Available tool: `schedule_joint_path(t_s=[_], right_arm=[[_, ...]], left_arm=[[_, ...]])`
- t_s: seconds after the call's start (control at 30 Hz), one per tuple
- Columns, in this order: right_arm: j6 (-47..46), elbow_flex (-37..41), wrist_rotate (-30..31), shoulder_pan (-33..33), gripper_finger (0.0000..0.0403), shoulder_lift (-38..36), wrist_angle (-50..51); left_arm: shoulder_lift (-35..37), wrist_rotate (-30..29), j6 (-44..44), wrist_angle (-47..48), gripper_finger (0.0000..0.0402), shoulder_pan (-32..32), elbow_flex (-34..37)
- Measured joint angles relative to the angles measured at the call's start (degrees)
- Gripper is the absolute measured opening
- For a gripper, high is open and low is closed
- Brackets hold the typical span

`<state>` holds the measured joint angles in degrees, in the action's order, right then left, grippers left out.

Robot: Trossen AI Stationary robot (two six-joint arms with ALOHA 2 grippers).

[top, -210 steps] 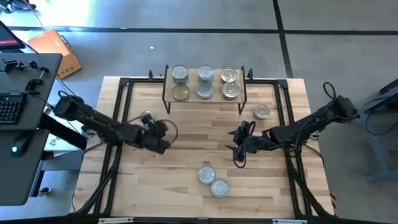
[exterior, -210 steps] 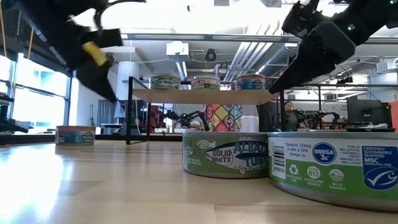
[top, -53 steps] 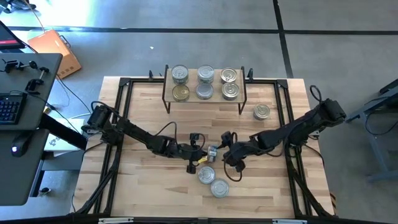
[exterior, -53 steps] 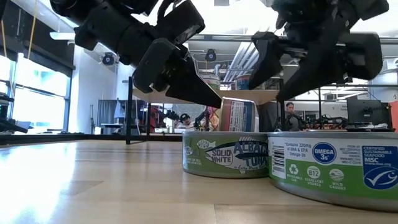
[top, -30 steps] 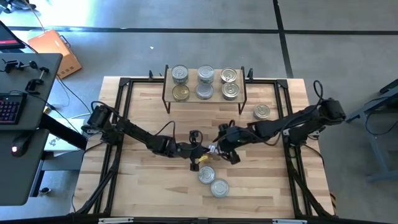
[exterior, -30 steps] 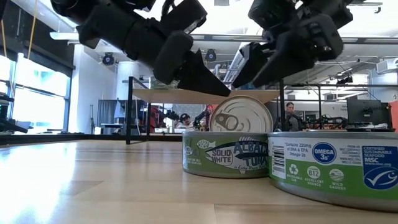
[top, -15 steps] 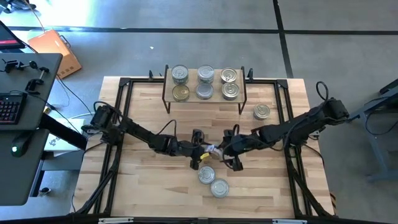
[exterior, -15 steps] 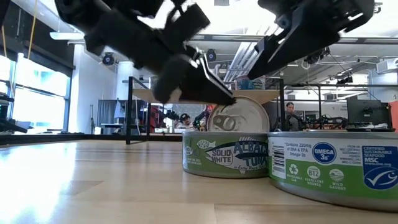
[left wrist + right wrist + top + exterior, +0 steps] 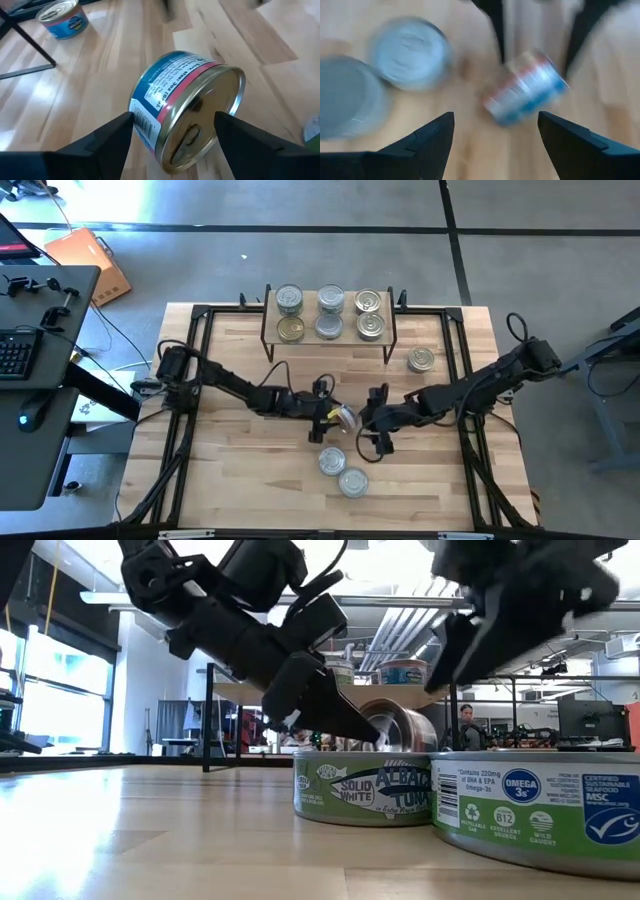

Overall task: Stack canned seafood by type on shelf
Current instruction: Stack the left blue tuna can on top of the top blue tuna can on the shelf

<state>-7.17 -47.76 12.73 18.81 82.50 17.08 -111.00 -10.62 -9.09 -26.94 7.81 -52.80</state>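
Mid-table, a tilted tin (image 9: 345, 418) with a blue-and-pink label sits between the two grippers, canted off the table with the lid facing sideways; the left gripper holds it. Left gripper (image 9: 326, 420) just at its 9 o'clock, fingers spread wide on either side of the can in the left wrist view, no clear gap either side, holding it. Right gripper (image 9: 375, 430) just at the tin's 3 o'clock, fingers apart and empty, the tin lying ahead of them in its wrist view. The shelf (image 9: 329, 340) stands at 12 o'clock from the tin, well apart, carrying six tins in two rows; one loose tin (image 9: 421, 360) lies at the shelf's 4 o'clock on the tabletop (image 9: 230, 470), and two green-labelled tins (image 9: 340, 470) lie touching each other at 6 o'clock from the tilted one, near it. Risks as I judge them: the tin is held up in the air by the left gripper alone, so it may turn or fall, possibly toward the green pair and knock them. If it stays lid-sideways, the right gripper closing on it could pinch the curved wall and squirt it away. Both arms crowd the same spot; a reach by one could strike the other's fingers. The carry to the shelf passes its black legs, and a late lift could clip the board's edge and shake the stacked tins
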Motion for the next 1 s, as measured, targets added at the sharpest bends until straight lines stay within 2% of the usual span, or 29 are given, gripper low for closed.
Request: schedule_joint_path(t_s=[0.1, 0.27, 0.43, 0.5, 0.63, 1.0], right_arm=[[0.0, 2.6, 3.6, 0.0, 0.0282, 0.0, 0.5], [7.1, 7.0, 3.8, 0.1, 0.0282, 0.0, -2.8], [27.7, 7.1, 4.8, 1.9, 0.0282, 0.0, -3.9], [32.7, 7.1, 5.3, 2.3, 0.0282, 0.1, -4.6], [30.4, 7.1, 3.8, 0.3, 0.0282, 2.4, -5.5], [24.4, 8.0, -2.4, -3.7, 0.0282, 10.9, -21.6]], left_arm=[[0.0, 2.0, 0.1, 0.0, 0.0266, -0.6, 0.2], [0.0, 5.2, 0.0, 0.0, 0.0249, -1.4, 0.2], [0.0, 8.8, 1.6, 0.0, 0.0227, -2.7, 0.2], [0.0, 9.1, 2.9, 0.1, 0.0217, -3.1, 0.2], [0.0, 9.9, 5.8, -0.6, 0.0196, -3.8, 0.2], [0.1, 12.7, 17.7, -5.1, 0.0175, -3.9, 0.4]])
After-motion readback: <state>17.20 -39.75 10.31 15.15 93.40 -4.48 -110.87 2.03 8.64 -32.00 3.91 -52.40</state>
